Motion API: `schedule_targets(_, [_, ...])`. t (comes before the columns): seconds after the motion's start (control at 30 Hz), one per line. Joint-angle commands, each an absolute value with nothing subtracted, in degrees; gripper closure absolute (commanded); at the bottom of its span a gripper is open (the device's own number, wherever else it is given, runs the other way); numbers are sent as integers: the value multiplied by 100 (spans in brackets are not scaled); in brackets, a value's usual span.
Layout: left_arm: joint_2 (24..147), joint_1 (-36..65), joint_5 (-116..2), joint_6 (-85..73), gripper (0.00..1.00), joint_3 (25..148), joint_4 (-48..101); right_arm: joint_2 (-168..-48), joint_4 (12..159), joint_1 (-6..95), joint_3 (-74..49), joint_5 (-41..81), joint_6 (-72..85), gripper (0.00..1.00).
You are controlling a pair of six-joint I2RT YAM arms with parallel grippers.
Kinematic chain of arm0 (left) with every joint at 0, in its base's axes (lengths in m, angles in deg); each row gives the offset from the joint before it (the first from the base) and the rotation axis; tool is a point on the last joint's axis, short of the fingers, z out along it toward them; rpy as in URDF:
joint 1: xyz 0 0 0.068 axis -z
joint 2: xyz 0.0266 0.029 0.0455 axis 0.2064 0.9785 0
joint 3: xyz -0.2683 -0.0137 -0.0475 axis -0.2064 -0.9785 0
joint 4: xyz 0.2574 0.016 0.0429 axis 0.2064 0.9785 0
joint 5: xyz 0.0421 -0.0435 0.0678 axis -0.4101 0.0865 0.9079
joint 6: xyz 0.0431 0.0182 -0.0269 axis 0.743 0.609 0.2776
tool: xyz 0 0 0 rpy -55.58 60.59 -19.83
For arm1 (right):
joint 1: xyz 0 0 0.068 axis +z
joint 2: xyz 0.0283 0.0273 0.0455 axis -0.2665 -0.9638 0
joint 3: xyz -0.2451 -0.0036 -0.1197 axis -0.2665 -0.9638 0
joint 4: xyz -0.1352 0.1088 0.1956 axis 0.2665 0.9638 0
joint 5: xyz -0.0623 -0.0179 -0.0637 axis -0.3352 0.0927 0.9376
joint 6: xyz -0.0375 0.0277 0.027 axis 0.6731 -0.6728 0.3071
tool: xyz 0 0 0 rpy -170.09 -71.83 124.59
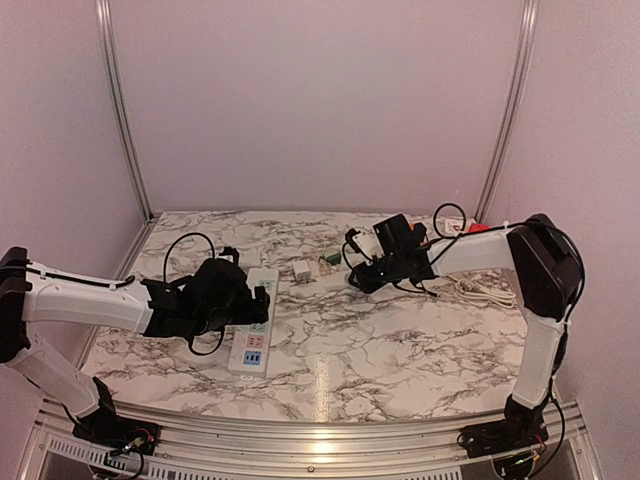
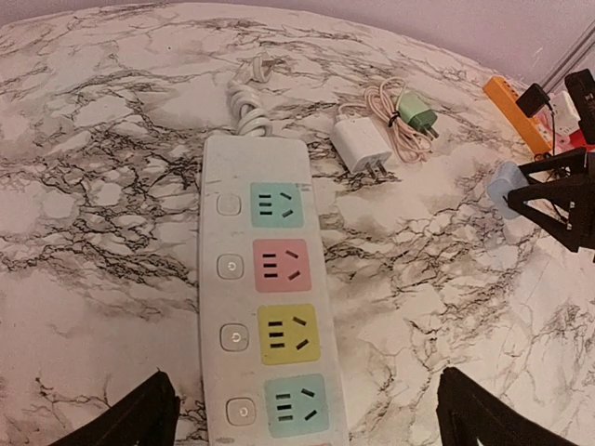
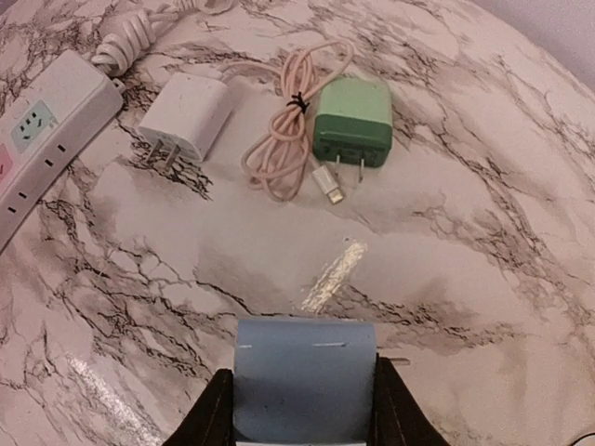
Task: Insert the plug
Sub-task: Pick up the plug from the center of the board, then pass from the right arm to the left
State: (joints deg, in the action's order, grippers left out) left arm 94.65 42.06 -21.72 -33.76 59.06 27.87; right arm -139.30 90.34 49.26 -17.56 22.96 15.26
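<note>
1. The right gripper [image 3: 305, 401] is clamped on a pale blue rectangular block [image 3: 305, 376], with one finger on each side of it.
2. The white cube-shaped charger plug [image 3: 186, 116] lies on the marble table [image 3: 483, 260] ahead of that gripper and apart from it, near the cord end of the long white power strip with coloured sockets [image 2: 270, 307].
3. A green charger plug [image 3: 353, 121] lies beside it, with a coiled pink cable [image 3: 284, 139] between the two.
4. The left gripper [image 2: 302, 420] hangs over the strip with its jaws spread wide, holding nothing.

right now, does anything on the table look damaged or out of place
Nothing stands out. The white charger and green charger lie flat near the power strip, whose visible sockets are empty.
</note>
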Motion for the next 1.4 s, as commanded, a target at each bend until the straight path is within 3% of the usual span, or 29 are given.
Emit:
schedule_targets(0.0, [9039, 4232, -2589, -3293, 1, 5590, 1951, -13038, 7590, 5131, -2471, 2092, 1635, 73])
schedule_targets(0.2, [8945, 4232, -2953, -3277, 1, 5588, 1757, -12328, 6483, 5562, -3450, 2240, 1803, 73])
schedule_targets(0.57, [8801, 4237, -3630, -3274, 1, 5620, 1409, -11745, 5185, 6726, -4086, 3042, 2072, 74])
schedule_targets(1.37, [8401, 4240, -4440, -3230, 9, 4903, -409, -11900, 4646, 7570, -4129, 3204, 2391, 75])
